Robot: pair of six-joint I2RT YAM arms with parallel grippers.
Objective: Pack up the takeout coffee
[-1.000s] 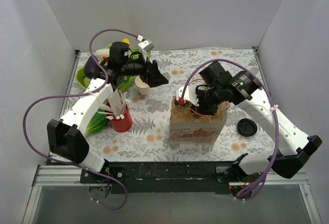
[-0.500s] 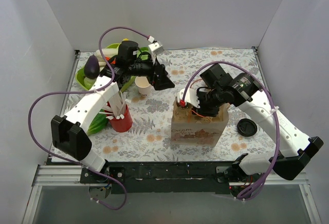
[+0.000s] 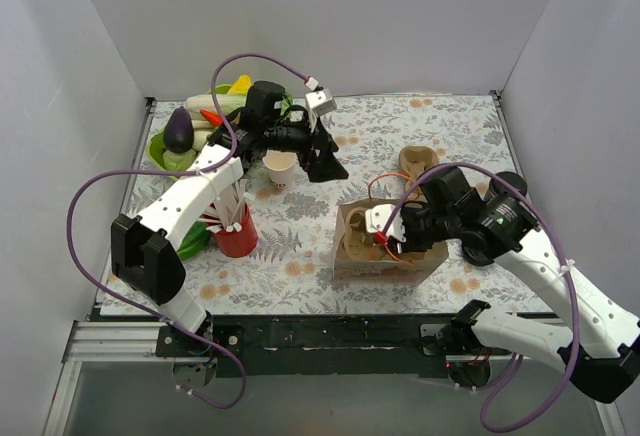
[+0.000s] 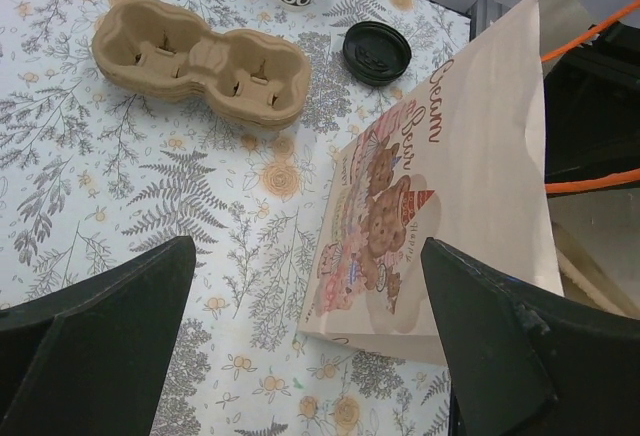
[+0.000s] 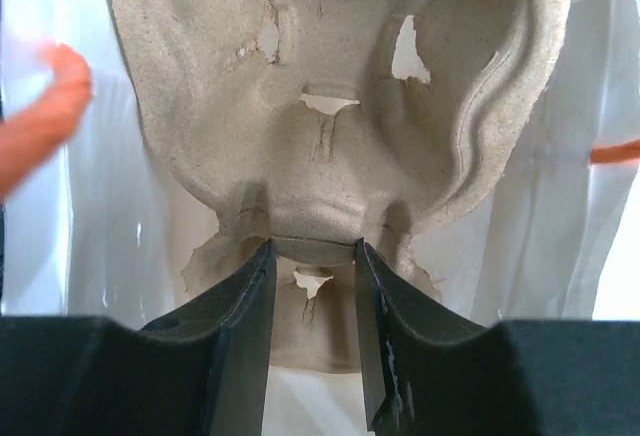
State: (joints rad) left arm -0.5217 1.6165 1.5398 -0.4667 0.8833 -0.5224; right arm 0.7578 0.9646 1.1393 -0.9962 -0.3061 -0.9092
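The paper bag (image 3: 372,256) stands by the tabletop's (image 3: 450,121) near edge, its mouth blocked by the right tool (image 5: 312,252), which is clamped on a cardboard carrier (image 5: 330,106). A second carrier (image 3: 418,161) lies just behind the bag. The far right corner is bare. Vegetables (image 3: 178,131) and a red cup (image 3: 237,241) crowd the left edge.

Two arms are shown, the left arm (image 3: 190,201) and the right arm (image 3: 560,281), each built of smooth white link shells joined by blocky black joint housings (image 3: 150,256). A thin purple cable (image 3: 72,228) is looped loosely along each arm. The left tool (image 4: 307,256) is made up of two matt black, wedge-shaped fingers (image 4: 100,331) — the right tool (image 5: 312,251) is fitted with the same black fingers, flat on their inner faces. A small white block (image 3: 320,99) is carried near the left wrist.
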